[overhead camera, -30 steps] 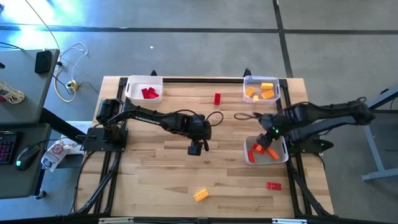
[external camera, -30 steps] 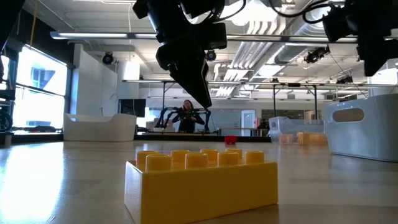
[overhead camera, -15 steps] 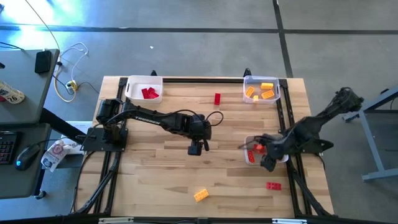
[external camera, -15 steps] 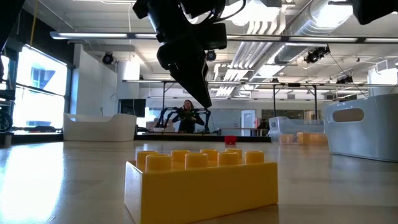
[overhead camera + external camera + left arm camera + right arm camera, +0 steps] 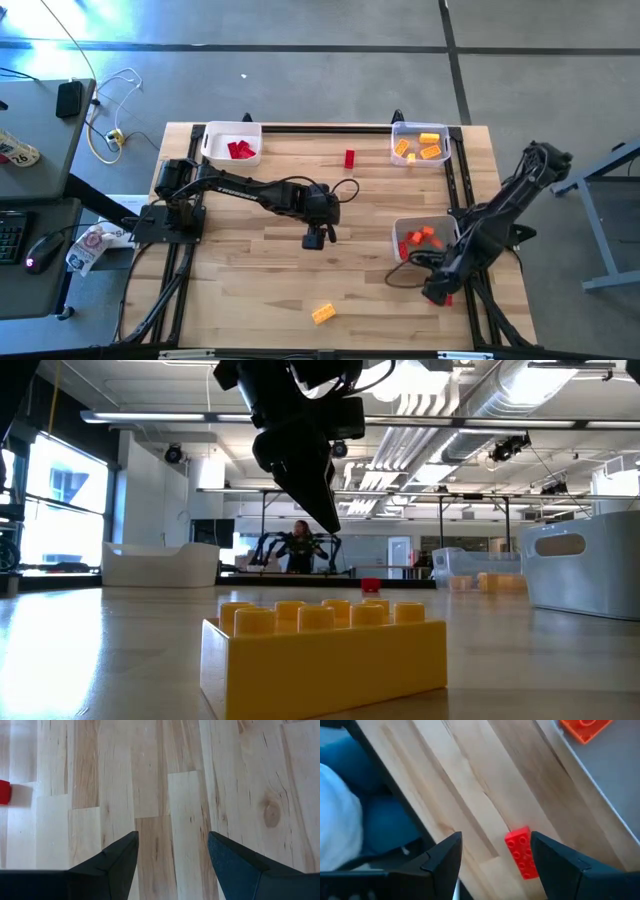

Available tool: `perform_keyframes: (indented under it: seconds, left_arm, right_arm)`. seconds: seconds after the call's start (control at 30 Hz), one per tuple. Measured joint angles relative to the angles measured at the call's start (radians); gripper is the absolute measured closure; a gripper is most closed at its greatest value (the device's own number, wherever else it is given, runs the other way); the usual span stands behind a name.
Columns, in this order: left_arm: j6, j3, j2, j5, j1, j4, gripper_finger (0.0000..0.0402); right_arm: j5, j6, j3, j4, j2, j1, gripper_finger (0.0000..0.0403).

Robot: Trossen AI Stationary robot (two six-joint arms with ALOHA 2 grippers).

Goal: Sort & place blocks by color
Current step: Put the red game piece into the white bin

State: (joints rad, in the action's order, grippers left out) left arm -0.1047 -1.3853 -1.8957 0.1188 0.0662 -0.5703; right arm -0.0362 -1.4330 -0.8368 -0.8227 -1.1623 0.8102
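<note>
My right gripper (image 5: 432, 292) hangs open over a red block (image 5: 522, 852) that lies flat on the table near the right near corner (image 5: 447, 299). The block shows between and just beyond the two fingers, which do not touch it. My left gripper (image 5: 318, 238) waits open above the middle of the table (image 5: 173, 836). A yellow block (image 5: 322, 314) lies near the near edge and fills the foreground of the low view (image 5: 325, 650). Another red block (image 5: 349, 158) stands toward the far edge.
A white tray (image 5: 232, 145) at the far left holds red blocks. A clear tray (image 5: 420, 131) at the far right holds orange and yellow blocks. A third tray (image 5: 398, 232) by the right edge holds orange and red blocks, just beyond my right gripper. Bare wood lies between the arms.
My right gripper has swung from above the tray by the right edge toward the near edge, and now hangs over the red block near the right near corner. The left arm has kept still.
</note>
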Motion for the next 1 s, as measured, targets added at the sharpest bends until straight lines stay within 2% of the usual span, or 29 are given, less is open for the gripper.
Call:
perform_keyframes:
  seconds: [0.37, 0.6, 1.0]
  left_arm:
    - [0.023, 0.0, 0.0, 0.0, 0.0, 0.0, 0.0178]
    - [0.023, 0.0, 0.0, 0.0, 0.0, 0.0, 0.0178]
    - [0.023, 0.0, 0.0, 0.0, 0.0, -0.001, 0.0178]
  right_arm:
    - [-0.056, 0.0, 0.0, 0.0, -0.137, 0.124, 0.0183]
    - [-0.064, 0.0, 0.0, 0.014, -0.2, 0.148, 0.0183]
    - [-0.149, 0.018, 0.0, 0.04, -0.339, 0.185, 0.0183]
